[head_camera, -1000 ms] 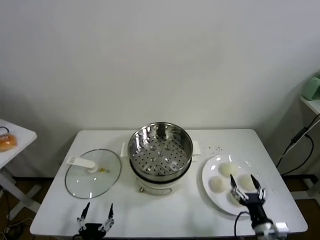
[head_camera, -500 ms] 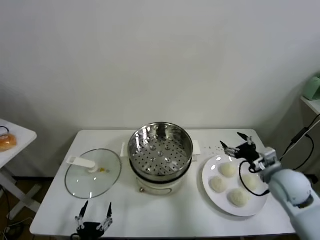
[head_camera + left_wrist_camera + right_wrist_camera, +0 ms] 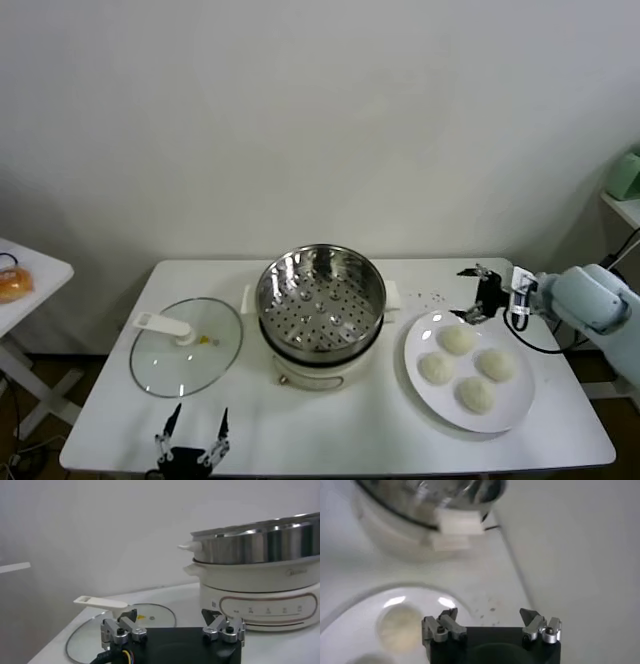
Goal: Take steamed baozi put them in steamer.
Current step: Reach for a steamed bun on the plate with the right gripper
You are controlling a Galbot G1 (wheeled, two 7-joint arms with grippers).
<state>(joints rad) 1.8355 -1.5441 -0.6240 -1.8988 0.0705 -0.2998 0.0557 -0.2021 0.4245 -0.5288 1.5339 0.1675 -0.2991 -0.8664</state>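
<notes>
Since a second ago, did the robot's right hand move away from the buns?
Yes. The right gripper, open and empty, swung from the plate's near edge to its far edge, toward the wall. All four buns stay on the plate.

The left gripper sits low over the white table with its fingers spread apart and nothing between them. Beyond it lies a glass lid with a white handle. Beside the lid stands the steamer, a steel basket on a cream pot base.

Off-white baozi on white plate; shiny perforated steel steamer, cream base.
</notes>
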